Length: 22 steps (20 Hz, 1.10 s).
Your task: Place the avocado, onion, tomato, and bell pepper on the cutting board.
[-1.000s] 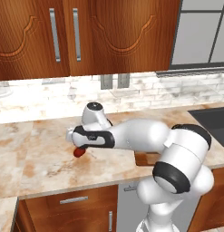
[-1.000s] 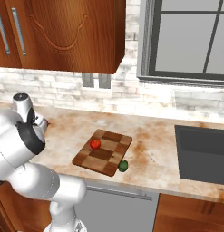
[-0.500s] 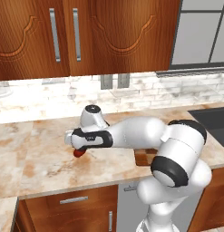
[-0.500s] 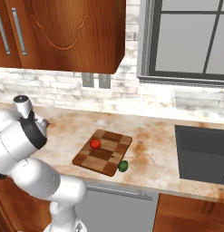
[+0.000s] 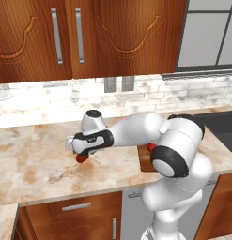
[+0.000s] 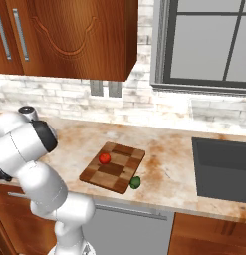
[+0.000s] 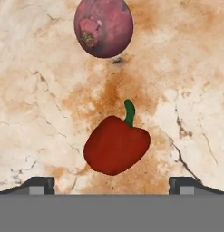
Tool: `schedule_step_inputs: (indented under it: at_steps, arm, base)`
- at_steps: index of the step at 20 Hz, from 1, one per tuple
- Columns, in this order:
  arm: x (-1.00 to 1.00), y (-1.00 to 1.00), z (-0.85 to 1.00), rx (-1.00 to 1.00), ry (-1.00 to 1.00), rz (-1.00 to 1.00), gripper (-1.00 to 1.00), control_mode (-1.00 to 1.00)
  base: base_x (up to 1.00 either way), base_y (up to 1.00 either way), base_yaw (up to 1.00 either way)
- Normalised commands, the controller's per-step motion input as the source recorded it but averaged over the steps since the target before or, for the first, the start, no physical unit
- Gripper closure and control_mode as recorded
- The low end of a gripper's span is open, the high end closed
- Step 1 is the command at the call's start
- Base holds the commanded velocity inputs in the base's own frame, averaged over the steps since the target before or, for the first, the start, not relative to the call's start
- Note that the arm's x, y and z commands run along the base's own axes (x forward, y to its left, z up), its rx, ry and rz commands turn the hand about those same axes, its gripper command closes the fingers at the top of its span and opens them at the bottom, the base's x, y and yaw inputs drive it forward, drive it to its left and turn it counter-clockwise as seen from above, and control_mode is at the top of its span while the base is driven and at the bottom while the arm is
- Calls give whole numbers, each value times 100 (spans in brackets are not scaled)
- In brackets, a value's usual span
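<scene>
The bell pepper [image 7: 116, 147] lies on the marble worktop [image 7: 186, 81] between the wide-open fingers [image 7: 38, 185], the onion [image 7: 103, 27] just beyond it. The tomato [image 6: 104, 158] sits on the cutting board [image 6: 113, 167], the avocado [image 6: 135, 183] beside the board's edge.

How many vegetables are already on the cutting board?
1: the tomato sits on the cutting board. The avocado, bell pepper and onion lie on the counter.

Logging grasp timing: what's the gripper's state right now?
Gripper: open, holding nothing, fingertips either side of the bell pepper on the counter.
</scene>
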Motion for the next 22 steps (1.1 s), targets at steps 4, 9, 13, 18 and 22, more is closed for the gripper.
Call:
schedule_step_inputs:
  at_steps: [4,9,13,18,22]
  arm:
    - [5,0,-16,0,4,0,-100,-100]
    - [7,1,-18,0,5,0,-100,-100]
    - [10,12,-23,0,7,-1,-100,-100]
    - [21,20,-18,0,7,-2,-100,-100]
    - [23,18,-14,0,5,-3,-100,-100]
  base:
    - [0,0,0]
    - [0,0,0]
    - [0,0,0]
    - [0,0,0]
    - [0,0,0]
